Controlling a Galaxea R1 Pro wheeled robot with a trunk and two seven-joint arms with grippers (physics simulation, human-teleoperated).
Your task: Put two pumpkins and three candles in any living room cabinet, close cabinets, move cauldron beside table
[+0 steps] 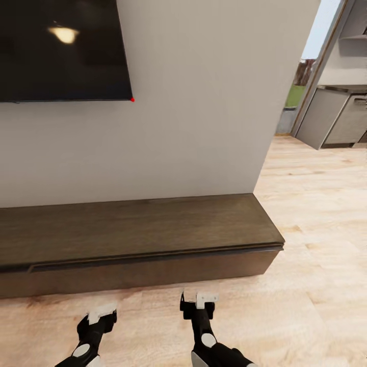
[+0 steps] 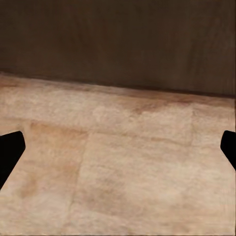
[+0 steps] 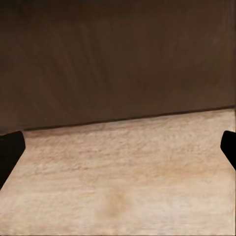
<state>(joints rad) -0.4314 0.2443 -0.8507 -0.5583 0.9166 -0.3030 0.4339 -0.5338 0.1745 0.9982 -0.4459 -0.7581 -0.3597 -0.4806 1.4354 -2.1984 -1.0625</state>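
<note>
The cabinet (image 1: 137, 229) is a long low dark-brown unit against the white wall, its flat top bare and its drawer fronts shut. My left gripper (image 1: 98, 317) and right gripper (image 1: 196, 302) hang low over the wood floor just in front of it, both open and holding nothing. The left wrist view has the cabinet front (image 2: 118, 39) beyond the open left gripper (image 2: 118, 152). In the right wrist view the cabinet front (image 3: 118, 59) stands closer behind the open right gripper (image 3: 118, 150). The pumpkins, candles, cauldron and table are out of view.
A black TV (image 1: 61, 48) hangs on the wall above the cabinet's left part. The cabinet's right end stops at the wall's corner. Light wood floor (image 1: 316, 229) runs right toward grey kitchen cupboards (image 1: 336, 120).
</note>
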